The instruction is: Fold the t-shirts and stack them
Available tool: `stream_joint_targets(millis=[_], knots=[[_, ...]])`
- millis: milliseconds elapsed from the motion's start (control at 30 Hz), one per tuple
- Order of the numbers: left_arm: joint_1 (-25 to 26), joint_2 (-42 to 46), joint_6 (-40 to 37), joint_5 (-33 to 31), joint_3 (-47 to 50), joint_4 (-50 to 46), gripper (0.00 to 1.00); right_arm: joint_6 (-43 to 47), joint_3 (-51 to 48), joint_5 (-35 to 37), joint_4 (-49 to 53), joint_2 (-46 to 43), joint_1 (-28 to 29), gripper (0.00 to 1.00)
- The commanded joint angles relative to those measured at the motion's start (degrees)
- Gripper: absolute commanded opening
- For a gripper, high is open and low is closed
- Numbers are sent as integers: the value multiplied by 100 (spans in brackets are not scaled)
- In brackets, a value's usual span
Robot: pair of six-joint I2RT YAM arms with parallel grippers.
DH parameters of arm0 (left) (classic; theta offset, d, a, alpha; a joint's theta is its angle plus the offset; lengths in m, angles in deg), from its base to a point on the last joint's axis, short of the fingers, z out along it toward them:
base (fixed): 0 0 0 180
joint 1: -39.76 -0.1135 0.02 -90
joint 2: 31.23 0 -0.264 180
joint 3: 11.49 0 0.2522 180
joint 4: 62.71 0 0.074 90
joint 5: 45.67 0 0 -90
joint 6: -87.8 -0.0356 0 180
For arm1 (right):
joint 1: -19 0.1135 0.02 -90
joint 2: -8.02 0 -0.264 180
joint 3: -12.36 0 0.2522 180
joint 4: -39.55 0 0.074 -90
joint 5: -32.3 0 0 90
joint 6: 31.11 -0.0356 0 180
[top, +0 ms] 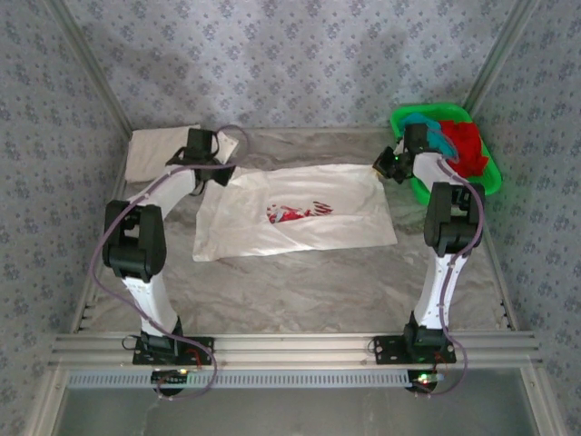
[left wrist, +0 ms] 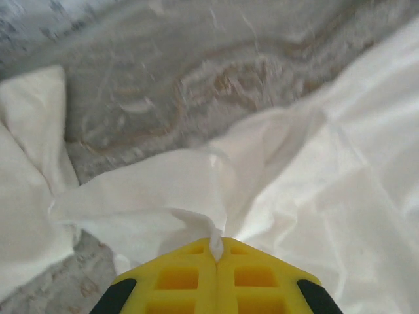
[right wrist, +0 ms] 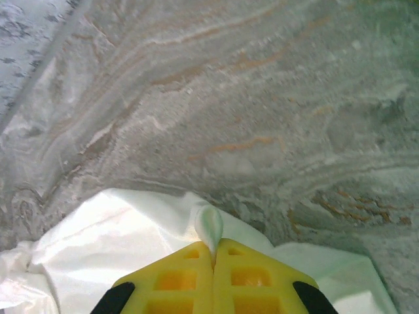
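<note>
A white t-shirt with a red print (top: 295,218) lies spread flat in the middle of the table. My left gripper (top: 221,173) sits at its far left corner, shut on a pinch of the white cloth (left wrist: 216,247). At the far right corner my right gripper (top: 383,166) is also shut, with a small fold of the same shirt (right wrist: 211,226) held between its yellow fingers (right wrist: 262,275). Another white t-shirt (top: 156,150) lies folded at the far left. A teal t-shirt (top: 438,133) and a red t-shirt (top: 466,145) lie in the basket.
A green plastic basket (top: 425,113) stands at the far right, just behind the right arm. Patterned walls close in the table on three sides. A grey marbled cloth (top: 300,291) covers the table, and an aluminium rail (top: 290,347) runs along the near edge.
</note>
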Motion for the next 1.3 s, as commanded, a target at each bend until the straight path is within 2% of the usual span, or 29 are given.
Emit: stream_joint_targets(millis=[0,200,400,600,800,933,1267], knots=[[22,711,-224,-147,198,878,0,97,-102,-57,13,-404,-32,0],[23,1061,-376,-430,290,934,0,181,46,-113,141,-516,-115,0],[48,1749,-373,-548,914,1381,0,439,-129,-335,32,-857,-144,0],[91,2504,69,-1344,2055,1795,0,397,-658,-389,-92,-1262,-221,0],[114,3259,540,-2070,3079,2313,0,222,-1329,-123,-382,-1649,-380,0],[221,3601,779,-2555,3389,2135,0,224,-1648,-17,-456,-1805,-409,0],[291,4322,1202,-3010,3833,1716,0,363,-2017,-131,-469,-2082,-471,0]])
